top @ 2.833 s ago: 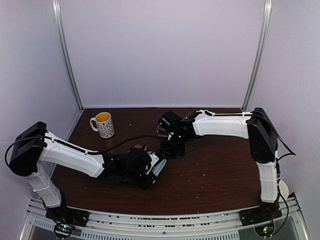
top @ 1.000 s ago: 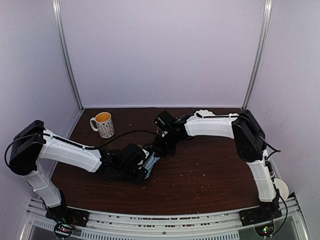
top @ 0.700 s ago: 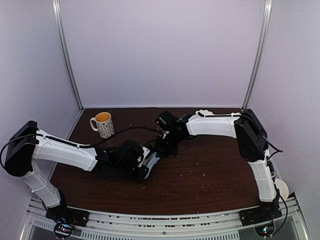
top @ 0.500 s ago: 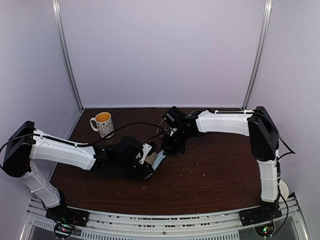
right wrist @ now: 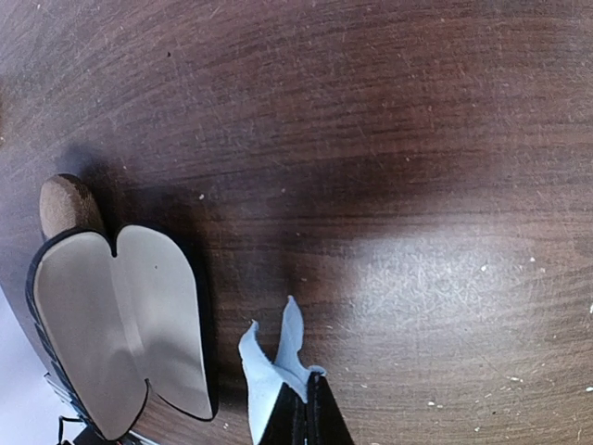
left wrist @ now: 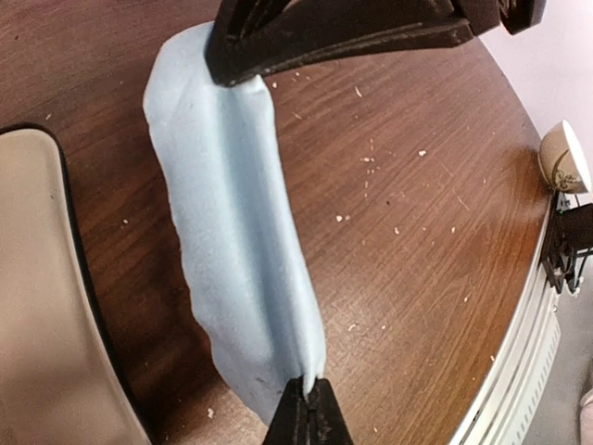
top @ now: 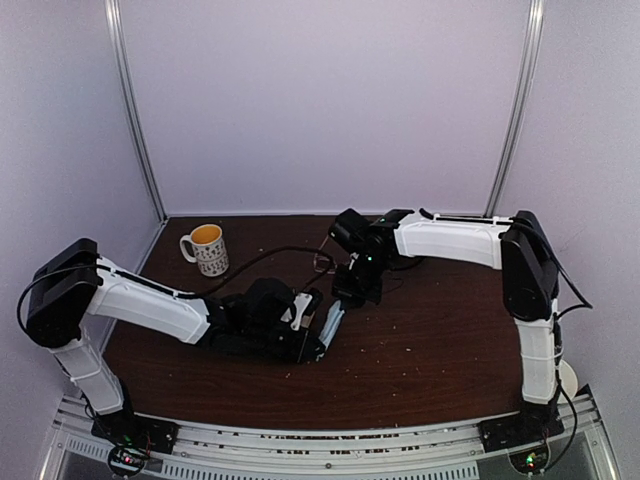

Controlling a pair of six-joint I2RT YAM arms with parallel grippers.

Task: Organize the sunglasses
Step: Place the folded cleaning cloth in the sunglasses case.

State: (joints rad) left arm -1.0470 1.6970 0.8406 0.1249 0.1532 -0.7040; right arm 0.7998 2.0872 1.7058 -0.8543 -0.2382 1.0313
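Note:
A light blue cloth [left wrist: 232, 232] hangs stretched in a narrow strip [top: 331, 322] between both grippers, just above the table. My left gripper [left wrist: 310, 400] is shut on its near end, low by the table [top: 318, 343]. My right gripper [right wrist: 307, 397] is shut on the far end [top: 348, 296], and its dark fingers [left wrist: 324, 37] show at the top of the left wrist view. A thin pinkish frame [top: 321, 262], likely the pink sunglasses, peeks out left of the right wrist. The dark pair is hidden.
An open case with pale beige lining [right wrist: 116, 324] lies beside the cloth, its edge [left wrist: 42, 306] at the left of the left wrist view. A patterned mug [top: 205, 248] stands at the back left. A small white cup [left wrist: 563, 167] sits beyond the table's right edge.
Both grippers have carried the cloth to the right, staying shut on it. The right wrist swung right and the left arm reached further across the table.

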